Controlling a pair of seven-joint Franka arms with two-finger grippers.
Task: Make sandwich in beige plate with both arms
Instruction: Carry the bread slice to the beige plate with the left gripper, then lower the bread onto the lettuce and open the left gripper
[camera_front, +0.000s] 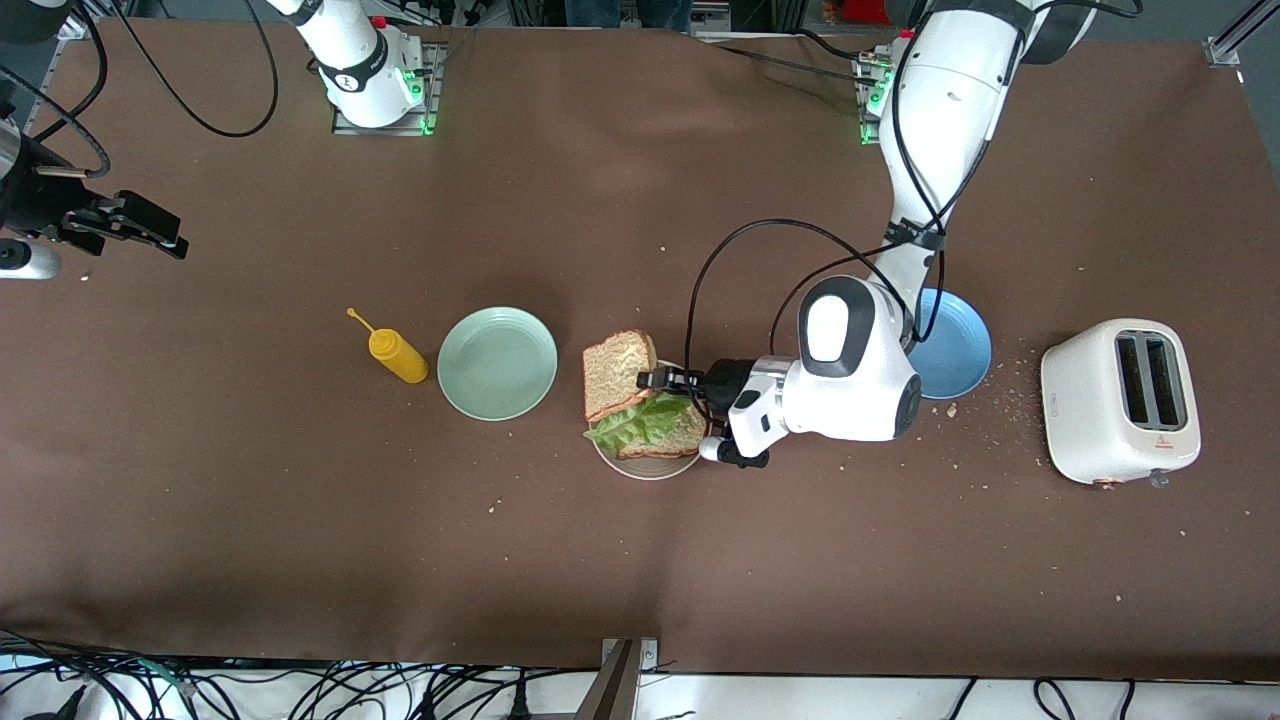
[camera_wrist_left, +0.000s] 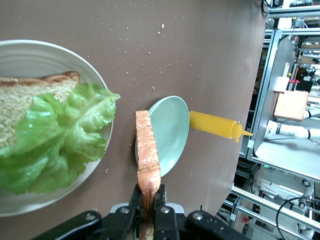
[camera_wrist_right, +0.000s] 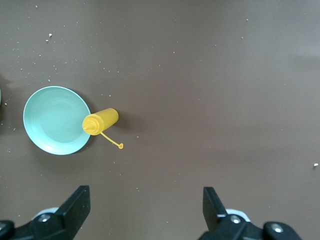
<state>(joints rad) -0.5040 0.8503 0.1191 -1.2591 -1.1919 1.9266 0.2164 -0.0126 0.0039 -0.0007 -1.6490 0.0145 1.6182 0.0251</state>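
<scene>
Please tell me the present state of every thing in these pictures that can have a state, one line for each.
top bread slice: held by its edge, tilted over the plate
lettuce leaf: lying on the bottom slice
bottom bread slice: flat on the plate
beige plate: holds bread and lettuce
left gripper: shut on the top slice
right gripper: open, waiting
mint-green plate: empty
blue plate: nothing visible on it
mustard bottle: cap off
toaster: slots empty

Lettuce (camera_front: 640, 420) lies on bread (camera_front: 672, 436) in the beige plate (camera_front: 640, 467).

Three plates (camera_front: 497, 362), two bread slices (camera_front: 617, 372), one lettuce leaf (camera_front: 636, 421), one mustard bottle (camera_front: 397, 356), one toaster (camera_front: 1119, 400).
</scene>
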